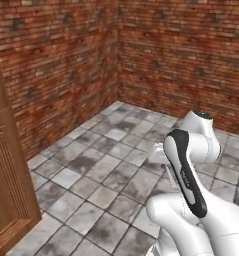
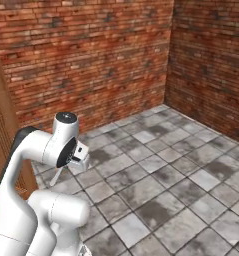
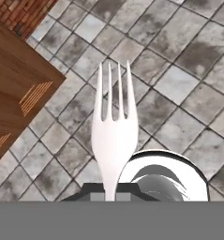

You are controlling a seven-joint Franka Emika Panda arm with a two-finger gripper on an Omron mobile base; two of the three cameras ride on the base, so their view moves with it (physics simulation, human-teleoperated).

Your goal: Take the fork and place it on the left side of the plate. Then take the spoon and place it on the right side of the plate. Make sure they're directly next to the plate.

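The fork (image 3: 114, 140) stands clamped between the closed fingers (image 3: 109, 196), gripped high on its handle, tines pointing away over the tiled floor (image 3: 179, 84), just right of the wooden cabinet (image 3: 15, 98); it looks light, stiff and smooth, so probably apt to pivot or slip; a hold nearer its middle would likely steady it.

Two red brick walls (image 1: 156, 55) meet in a corner above a floor (image 1: 106, 170) of mottled grey stone tiles. A panelled brown wooden cabinet (image 1: 3, 185) stands at the left.
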